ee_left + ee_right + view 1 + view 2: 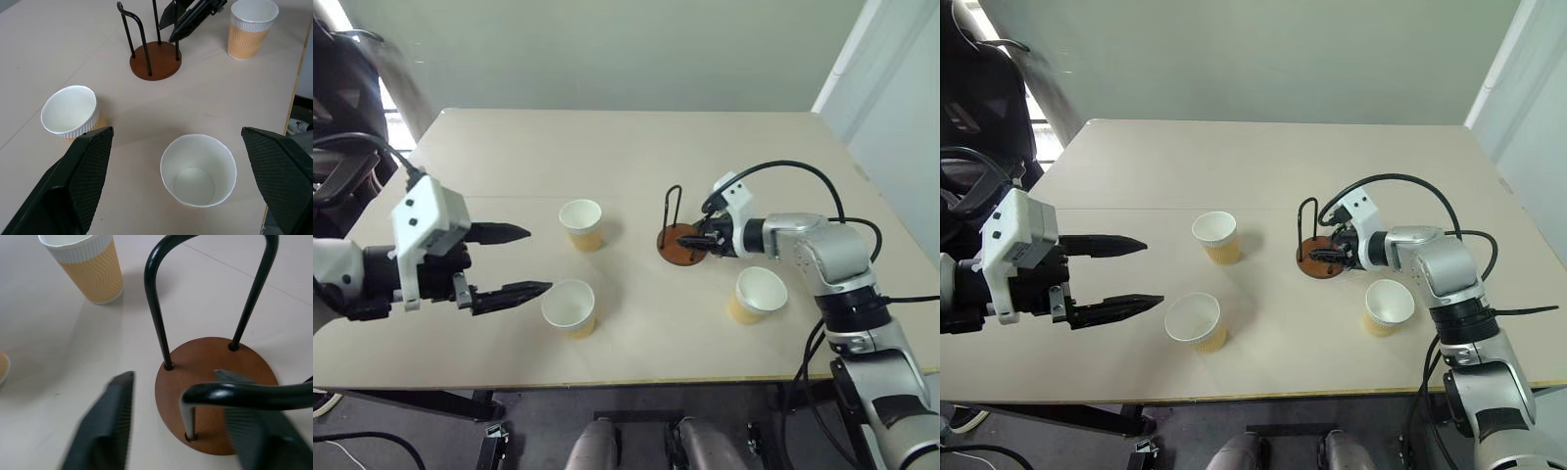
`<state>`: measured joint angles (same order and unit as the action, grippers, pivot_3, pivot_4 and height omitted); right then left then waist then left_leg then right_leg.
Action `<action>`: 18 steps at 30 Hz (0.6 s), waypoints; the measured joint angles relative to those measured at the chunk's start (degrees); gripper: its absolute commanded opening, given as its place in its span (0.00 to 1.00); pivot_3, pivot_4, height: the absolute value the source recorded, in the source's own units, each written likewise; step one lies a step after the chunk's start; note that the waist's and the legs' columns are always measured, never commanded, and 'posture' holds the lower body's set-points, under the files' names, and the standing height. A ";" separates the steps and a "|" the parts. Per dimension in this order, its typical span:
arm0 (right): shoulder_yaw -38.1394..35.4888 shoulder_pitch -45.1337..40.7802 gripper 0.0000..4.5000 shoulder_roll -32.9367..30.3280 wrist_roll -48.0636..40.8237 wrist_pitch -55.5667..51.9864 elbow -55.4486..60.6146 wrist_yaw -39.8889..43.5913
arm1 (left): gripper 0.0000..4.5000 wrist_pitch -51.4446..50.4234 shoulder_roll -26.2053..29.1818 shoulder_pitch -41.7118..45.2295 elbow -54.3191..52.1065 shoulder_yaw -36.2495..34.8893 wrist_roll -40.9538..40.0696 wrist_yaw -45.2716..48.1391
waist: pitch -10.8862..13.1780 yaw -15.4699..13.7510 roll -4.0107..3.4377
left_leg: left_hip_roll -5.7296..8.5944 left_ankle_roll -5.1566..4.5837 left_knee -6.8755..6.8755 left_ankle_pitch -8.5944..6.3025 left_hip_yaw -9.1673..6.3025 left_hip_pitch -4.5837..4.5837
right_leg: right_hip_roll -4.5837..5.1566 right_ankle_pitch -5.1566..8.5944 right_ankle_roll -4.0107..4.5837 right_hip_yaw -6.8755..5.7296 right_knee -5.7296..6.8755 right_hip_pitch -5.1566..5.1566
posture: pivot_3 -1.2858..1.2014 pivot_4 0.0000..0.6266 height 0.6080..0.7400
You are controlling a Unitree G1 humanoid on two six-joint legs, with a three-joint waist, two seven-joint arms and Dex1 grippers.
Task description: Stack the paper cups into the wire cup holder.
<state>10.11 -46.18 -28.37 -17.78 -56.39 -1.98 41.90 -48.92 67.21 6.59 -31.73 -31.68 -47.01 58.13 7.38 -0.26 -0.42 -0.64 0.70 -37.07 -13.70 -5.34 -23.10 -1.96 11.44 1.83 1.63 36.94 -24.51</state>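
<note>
Three tan-yellow paper cups stand upright on the table: one at the middle, one nearer the front edge, one at the right. The wire cup holder, a brown disc with two black wire loops, stands empty between the middle and right cups. My right gripper reaches over the disc. Its fingers straddle the nearer loop with a gap on each side, half open and closing. My left gripper hovers wide open just left of the front cup, holding nothing.
The beige table has bare room behind the cups and holder. Its front edge runs close to the front cup. A dark chair stands off the table's left corner. A black cable arcs over my right wrist.
</note>
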 measured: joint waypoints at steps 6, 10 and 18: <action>-0.44 -0.72 0.01 0.97 0.65 1.77 -1.53 -0.96 | 1.00 0.28 0.20 -0.18 -0.01 0.13 1.25 0.10 | -0.04 0.01 0.07 | -0.01 0.01 0.00 -0.01 0.00 0.00 | 0.00 0.00 0.02 0.00 0.01 -0.01 | 0.52 0.24 1.00; 1.22 1.00 0.01 -2.00 -0.14 2.38 0.94 4.12 | 1.00 0.28 0.55 -0.09 0.01 0.16 1.28 0.29 | -0.06 -0.14 0.09 | -0.01 0.04 0.00 -0.03 -0.01 -0.07 | 0.00 0.01 0.03 -0.02 -0.02 -0.02 | 0.52 0.24 1.00; 7.00 7.57 0.01 -9.98 -7.78 2.79 18.32 20.30 | 1.00 0.31 0.83 0.33 0.20 0.61 1.27 0.50 | -0.07 -0.02 0.13 | -0.05 0.08 0.01 -0.08 -0.01 -0.06 | -0.08 0.05 0.06 -0.02 -0.04 0.00 | 0.52 0.24 1.00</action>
<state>17.11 -38.61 -38.36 -25.56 -53.60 16.34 62.20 -48.61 68.04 6.92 -31.54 -31.07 -45.73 58.63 7.31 -0.29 -0.29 -0.69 0.78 -37.06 -13.78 -5.34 -23.16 -2.03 11.49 1.88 1.60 36.89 -24.51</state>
